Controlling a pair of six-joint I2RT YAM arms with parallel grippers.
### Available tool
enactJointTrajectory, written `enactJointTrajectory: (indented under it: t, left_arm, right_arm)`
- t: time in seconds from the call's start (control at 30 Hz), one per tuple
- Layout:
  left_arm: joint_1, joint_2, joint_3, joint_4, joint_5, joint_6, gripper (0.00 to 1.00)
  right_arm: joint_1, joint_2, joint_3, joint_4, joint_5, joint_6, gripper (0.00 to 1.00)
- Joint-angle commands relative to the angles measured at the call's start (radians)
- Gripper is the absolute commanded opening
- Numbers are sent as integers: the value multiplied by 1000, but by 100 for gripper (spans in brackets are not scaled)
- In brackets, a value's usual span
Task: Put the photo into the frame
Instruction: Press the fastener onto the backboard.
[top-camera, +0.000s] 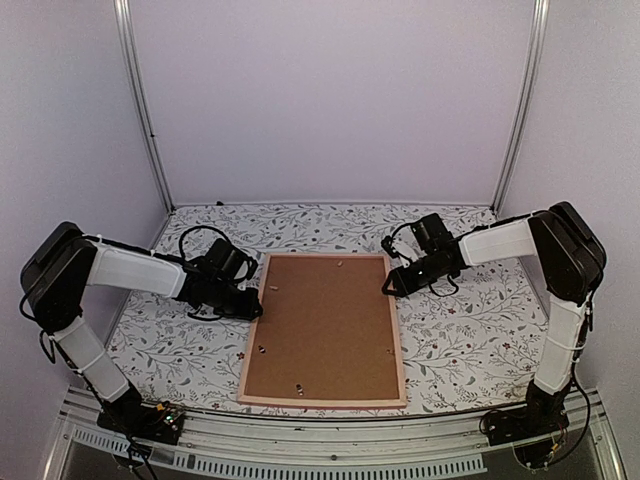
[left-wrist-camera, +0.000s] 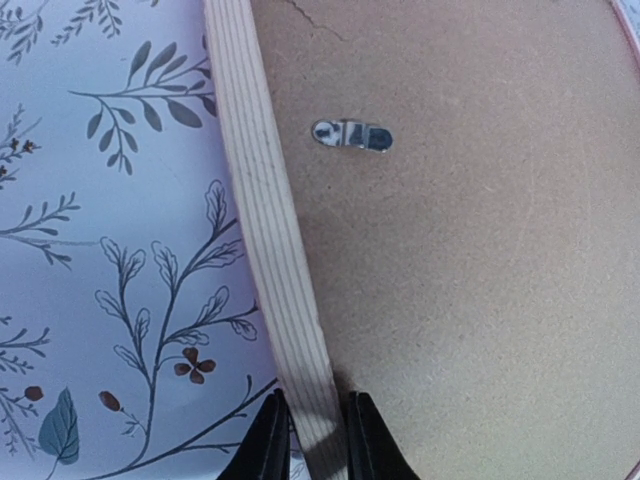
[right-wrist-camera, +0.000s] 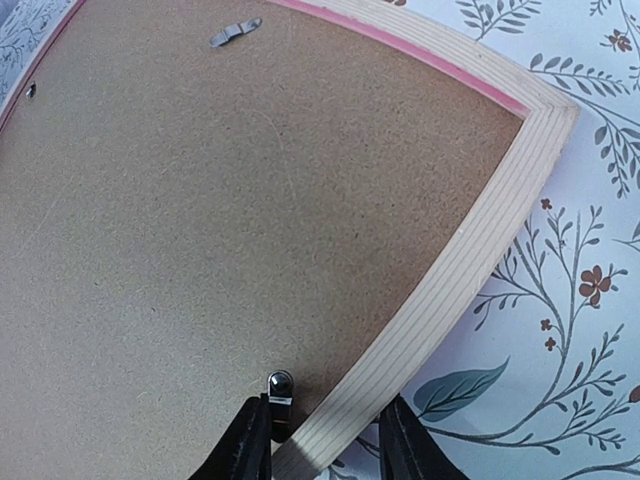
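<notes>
Face down on the surface (top-camera: 450, 340), the frame (top-camera: 322, 398) shows its backing board (top-camera: 325, 325); left fingers (left-wrist-camera: 265, 450) clamp one rail, right fingers (right-wrist-camera: 248, 450) loosely straddle the other, likely steadying it. The photo is not visible.

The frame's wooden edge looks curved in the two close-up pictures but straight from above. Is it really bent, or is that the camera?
Most likely the camera: in the top view the frame has straight edges under soft, even light; in the left wrist view its edge bows, a wide-lens effect; in the right wrist view the edges bow likewise, sharp, without glare.
</notes>
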Motion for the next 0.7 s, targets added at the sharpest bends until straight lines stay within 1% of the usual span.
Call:
enactJointTrajectory:
  t: [0.0,0.27,0.4,0.47,0.5,0.67]
  left_arm:
    - [8,9,10,-38,8,54,18]
    - [10,8,14,-44,7,57,18]
    - [10,6,13,-45,8,58,18]
    - [10,5,15,-45,8,60,18]
    - [10,4,14,-45,8,60,18]
    - [10,1,17,-46,11,56,18]
  right_arm:
    - [-23,-6,0,-59,47,-78,25]
    - [-37,9,48,-100,10,-126,18]
    - [-44,16,63,-117,-4,-146,17]
    - [-48,17,71,-118,-9,-150,20]
    - [-50,17,75,-120,-18,-147,24]
    - [-52,-9,73,-105,-54,-105,46]
